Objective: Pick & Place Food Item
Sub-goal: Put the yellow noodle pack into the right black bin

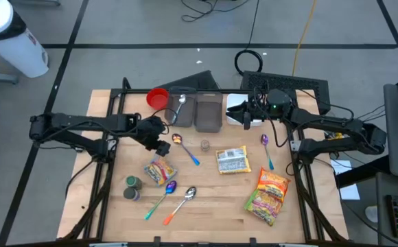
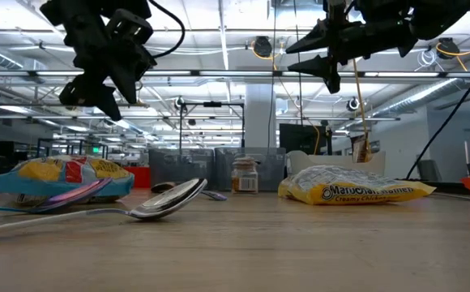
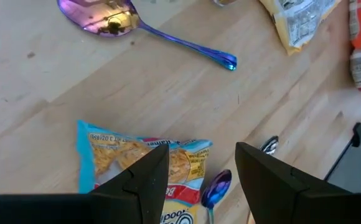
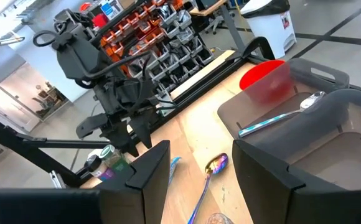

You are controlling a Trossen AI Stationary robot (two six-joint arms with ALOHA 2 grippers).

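Note:
Three food packets lie flat on the wooden table. A blue-edged noodle packet (image 1: 160, 171) (image 3: 137, 158) is at the left. A yellow ramen packet (image 1: 232, 160) (image 2: 352, 186) is in the middle. An orange-and-green packet (image 1: 267, 195) is at the near right. My left gripper (image 1: 161, 147) (image 3: 200, 168) hangs open above the far edge of the blue-edged packet, tilted down, holding nothing. My right gripper (image 1: 247, 113) (image 4: 200, 162) stands open and level in the air beside the grey bins (image 1: 209, 113), also holding nothing.
A spoon (image 4: 280, 115) lies in the left grey bin, with a red cup (image 1: 158, 97) beside it. Several coloured spoons lie loose on the table, one (image 3: 137, 22) just beyond my left gripper. A small jar (image 1: 204, 145) and two cans (image 1: 132, 186) also stand there.

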